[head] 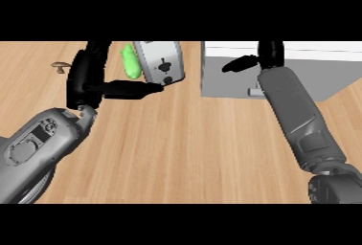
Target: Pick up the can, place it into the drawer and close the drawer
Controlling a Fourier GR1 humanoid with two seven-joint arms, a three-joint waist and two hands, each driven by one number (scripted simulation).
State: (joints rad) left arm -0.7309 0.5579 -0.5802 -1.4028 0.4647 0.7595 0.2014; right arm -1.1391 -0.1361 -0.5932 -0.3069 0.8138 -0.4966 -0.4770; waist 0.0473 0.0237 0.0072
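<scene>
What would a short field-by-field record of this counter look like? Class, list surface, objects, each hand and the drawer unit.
surface: wooden counter
drawer unit: grey-white box at upper right
right hand: over the box's top, fingers curled; any held thing is hidden
left hand: fingers straight, tips at the toaster
toaster: silver, tilted, upper middle
green object: left of the toaster
mushroom: small brown, far left
can: not visible

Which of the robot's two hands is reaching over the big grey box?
The right hand is; it hangs over the grey box. The left hand is by the toaster.
</scene>
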